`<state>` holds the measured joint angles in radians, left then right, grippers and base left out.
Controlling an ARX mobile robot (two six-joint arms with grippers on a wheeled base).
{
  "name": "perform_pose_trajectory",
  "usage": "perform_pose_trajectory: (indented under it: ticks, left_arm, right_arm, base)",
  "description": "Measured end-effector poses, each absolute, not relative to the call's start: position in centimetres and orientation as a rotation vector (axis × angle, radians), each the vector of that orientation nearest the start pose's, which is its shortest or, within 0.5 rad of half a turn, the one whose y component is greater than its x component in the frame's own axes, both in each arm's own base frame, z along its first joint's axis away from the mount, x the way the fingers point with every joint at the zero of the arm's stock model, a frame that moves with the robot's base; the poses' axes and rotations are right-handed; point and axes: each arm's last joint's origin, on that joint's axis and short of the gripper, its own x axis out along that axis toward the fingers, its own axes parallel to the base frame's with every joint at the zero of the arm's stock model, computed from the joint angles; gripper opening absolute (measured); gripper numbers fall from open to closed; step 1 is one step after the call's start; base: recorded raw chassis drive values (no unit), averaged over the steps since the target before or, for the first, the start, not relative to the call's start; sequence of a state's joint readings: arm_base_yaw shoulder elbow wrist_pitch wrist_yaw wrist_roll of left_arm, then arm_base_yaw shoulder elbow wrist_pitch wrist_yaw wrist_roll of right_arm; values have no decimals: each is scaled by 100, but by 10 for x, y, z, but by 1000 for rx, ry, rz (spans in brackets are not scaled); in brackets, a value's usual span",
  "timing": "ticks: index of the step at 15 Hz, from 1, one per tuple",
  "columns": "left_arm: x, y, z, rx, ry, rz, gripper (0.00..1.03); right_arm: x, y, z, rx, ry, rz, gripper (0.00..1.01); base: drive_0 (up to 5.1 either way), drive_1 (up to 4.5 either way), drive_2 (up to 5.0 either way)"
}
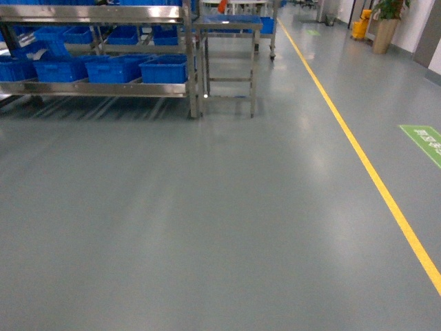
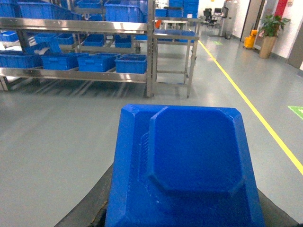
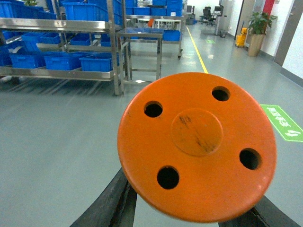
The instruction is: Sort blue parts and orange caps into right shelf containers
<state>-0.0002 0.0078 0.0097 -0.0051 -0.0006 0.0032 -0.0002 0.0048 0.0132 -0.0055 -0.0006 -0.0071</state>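
A blue part (image 2: 189, 156), blocky with a raised octagonal face, fills the left wrist view. My left gripper (image 2: 182, 213) is shut on it, and its black fingers (image 2: 90, 208) show at both lower sides. In the right wrist view, my right gripper (image 3: 189, 208) is shut on an orange cap (image 3: 196, 142), a round disc with several holes. Black fingers (image 3: 111, 203) flank the disc below. Blue crates (image 1: 164, 69) stand on a steel shelf far ahead at upper left, also as crates (image 2: 131, 64) and crates (image 3: 97, 62). Neither gripper shows in the head view.
A small steel table (image 1: 229, 27) stands just right of the shelf. A yellow floor line (image 1: 358, 148) runs along the right, with a green floor mark (image 1: 424, 141) beyond it. A potted plant (image 1: 384, 31) and yellow bucket (image 1: 362, 27) stand far back.
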Motion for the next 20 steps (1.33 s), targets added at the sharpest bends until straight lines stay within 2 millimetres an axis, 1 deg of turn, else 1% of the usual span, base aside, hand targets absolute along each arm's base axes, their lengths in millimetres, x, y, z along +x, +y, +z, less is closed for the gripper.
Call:
perform_pose_trajectory:
  ticks: [20]
  left_arm:
    - [98, 0, 166, 3, 5, 2, 44]
  right_arm:
    - [97, 0, 167, -7, -4, 0, 41]
  base:
    - [-4, 430, -437]
